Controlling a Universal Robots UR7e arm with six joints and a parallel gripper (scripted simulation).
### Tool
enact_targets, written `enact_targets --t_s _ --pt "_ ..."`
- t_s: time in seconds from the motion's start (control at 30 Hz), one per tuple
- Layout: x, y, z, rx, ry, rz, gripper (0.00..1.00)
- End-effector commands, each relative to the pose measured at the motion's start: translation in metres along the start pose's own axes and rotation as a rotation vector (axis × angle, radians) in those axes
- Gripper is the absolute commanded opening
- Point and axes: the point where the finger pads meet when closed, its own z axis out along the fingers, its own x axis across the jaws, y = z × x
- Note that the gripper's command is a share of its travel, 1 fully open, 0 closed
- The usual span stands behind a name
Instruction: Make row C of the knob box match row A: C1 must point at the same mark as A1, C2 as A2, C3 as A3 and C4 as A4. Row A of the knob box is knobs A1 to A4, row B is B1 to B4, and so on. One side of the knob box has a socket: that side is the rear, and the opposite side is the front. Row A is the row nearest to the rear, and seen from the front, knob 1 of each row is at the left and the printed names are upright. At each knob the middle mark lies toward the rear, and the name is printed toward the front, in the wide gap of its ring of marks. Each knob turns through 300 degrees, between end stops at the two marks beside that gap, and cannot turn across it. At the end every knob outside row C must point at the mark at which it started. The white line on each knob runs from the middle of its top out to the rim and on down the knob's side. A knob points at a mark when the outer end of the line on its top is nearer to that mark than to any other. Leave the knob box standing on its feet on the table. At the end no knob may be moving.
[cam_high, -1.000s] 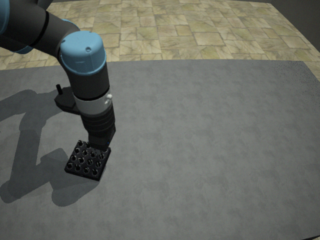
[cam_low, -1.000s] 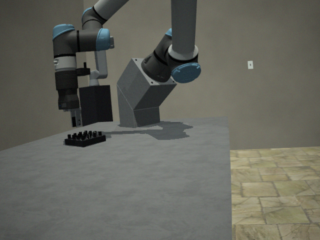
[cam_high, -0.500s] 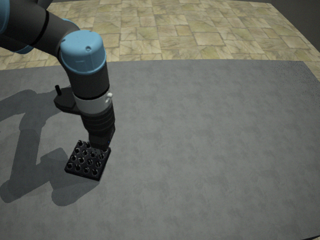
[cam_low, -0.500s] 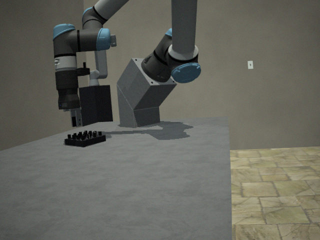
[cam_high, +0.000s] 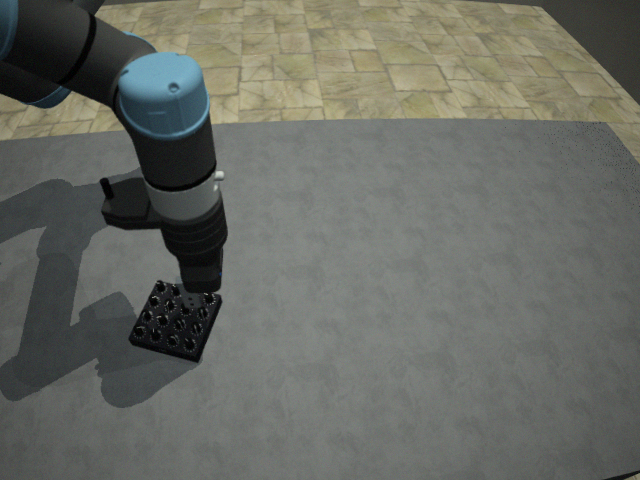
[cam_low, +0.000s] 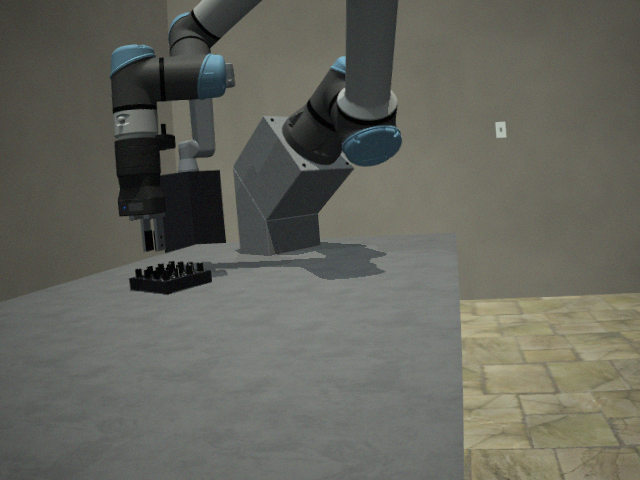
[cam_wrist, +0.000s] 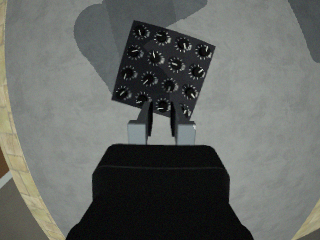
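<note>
The black knob box (cam_high: 165, 351) (cam_low: 191, 281) (cam_wrist: 168, 51) lies flat on the table, turned at an angle in the wrist view. It carries four lines of four black knobs with white lines pointing in differing directions. The socket does not show, and the printed names are too small to read, so I cannot tell the rows for certain. My gripper (cam_high: 192, 303) (cam_low: 153, 250) (cam_wrist: 161, 112) is partly open and empty. Its fingertips hang clear above the box and touch no knob. In the wrist view they overlap the box's lower edge and partly hide knobs there.
The grey table (cam_high: 413, 284) (cam_low: 310, 361) (cam_wrist: 60, 125) bears the box and the arm's shadows. The robot's grey angled base (cam_low: 273, 175) stands at the table's far end in the exterior view. A dark block (cam_low: 193, 206) stands behind the gripper in that view.
</note>
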Motion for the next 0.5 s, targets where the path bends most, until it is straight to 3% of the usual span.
enact_targets --t_s 0.0,0.47 --pt "-0.0011 -0.0017 -0.0032 -0.002 0.007 -0.156 0.46" --pt "-0.0025 -0.0020 -0.0071 -0.003 0.006 -0.467 0.46"
